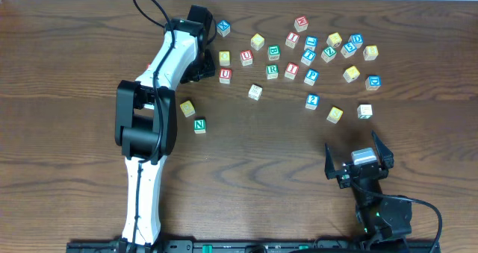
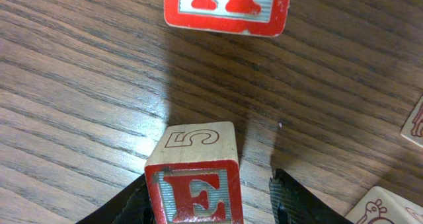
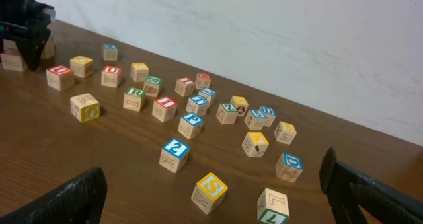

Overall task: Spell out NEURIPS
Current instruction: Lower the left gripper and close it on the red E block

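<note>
Red-faced E cube (image 2: 195, 178), just one, sits inside the left hand (image 2: 208, 209), grip unclear; right hand (image 1: 352, 144) spread wide.

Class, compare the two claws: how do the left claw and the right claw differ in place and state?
The left claw is stretched out across the table; the right claw hangs back near its front edge. The left claw straddles the red E cube, a gap showing on one side; the right claw has nothing between its fingers. Both are open.
</note>
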